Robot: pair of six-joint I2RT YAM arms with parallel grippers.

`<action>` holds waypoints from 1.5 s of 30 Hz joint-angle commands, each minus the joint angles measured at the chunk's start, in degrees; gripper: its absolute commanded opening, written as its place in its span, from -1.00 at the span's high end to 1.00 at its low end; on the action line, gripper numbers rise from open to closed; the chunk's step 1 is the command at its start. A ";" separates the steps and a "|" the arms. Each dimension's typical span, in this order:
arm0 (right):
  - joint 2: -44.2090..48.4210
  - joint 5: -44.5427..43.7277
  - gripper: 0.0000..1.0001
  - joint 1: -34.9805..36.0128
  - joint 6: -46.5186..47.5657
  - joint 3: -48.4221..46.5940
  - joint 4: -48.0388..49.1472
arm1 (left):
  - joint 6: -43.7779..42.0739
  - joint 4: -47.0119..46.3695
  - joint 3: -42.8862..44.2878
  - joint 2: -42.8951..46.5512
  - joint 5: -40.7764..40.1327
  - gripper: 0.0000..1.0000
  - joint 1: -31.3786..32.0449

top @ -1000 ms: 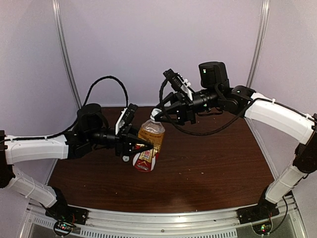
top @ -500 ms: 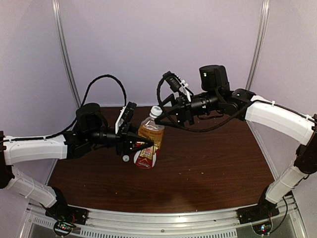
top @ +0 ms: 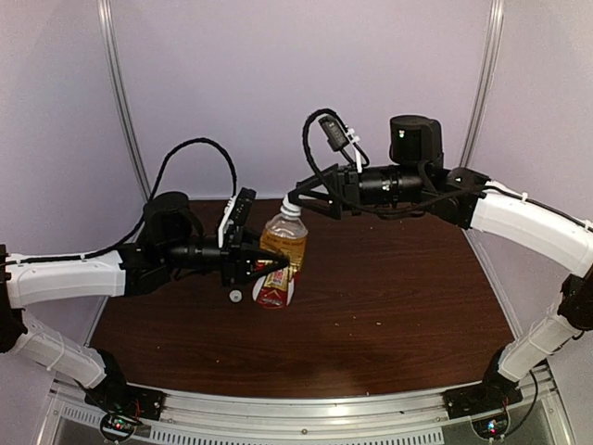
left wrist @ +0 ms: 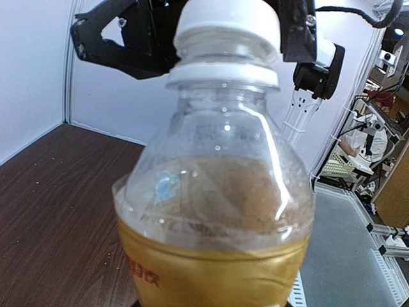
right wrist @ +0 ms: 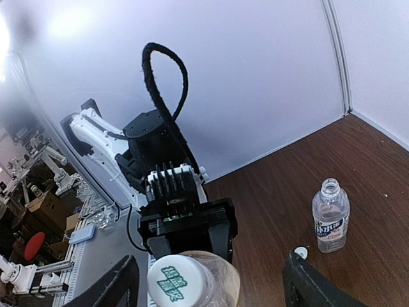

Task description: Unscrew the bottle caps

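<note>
L pincer (top: pixel 269 268) clenched on amber bottle (top: pixel 280 248), grip at mid-body. R pincer (top: pixel 298 200) released: fingers (right wrist: pixel 121 284) spread wide either side of cap (right wrist: pixel 174 281), gap showing both sides, no contact.

Bottle near upright, long axis vertical w/ slight lean, neck + cap up, cap on neck. Couldn't tell if base touched tabletop (top: pixel 389 306). Amber liquid reached approx. the shoulder.

Label (left wrist: pixel 147 275) gold w/ red characters, too blurred to read; lower band red in top view. Cap top carried green print, not legible.

Clear bottle (right wrist: pixel 330 217) stood upright on tabletop, well apart from amber one, neck open, white-blue label, text too small to read. Loose cap (right wrist: pixel 299 253) lay near it, partly behind R finger. L arm's black cable (right wrist: pixel 163 70) looped up behind the pincer.
</note>
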State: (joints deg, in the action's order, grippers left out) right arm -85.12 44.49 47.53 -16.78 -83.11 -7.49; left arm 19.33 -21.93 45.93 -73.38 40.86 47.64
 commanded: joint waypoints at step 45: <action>-2.66 26.83 0.50 -3.36 23.76 -4.37 -2.80 | -3.64 -1.16 0.89 2.30 14.34 0.29 -0.18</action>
State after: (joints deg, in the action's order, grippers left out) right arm -87.57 63.16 46.26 6.31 -88.01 -14.68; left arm 17.58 -20.49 46.61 -73.12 50.74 47.57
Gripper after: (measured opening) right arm 0.274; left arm 0.362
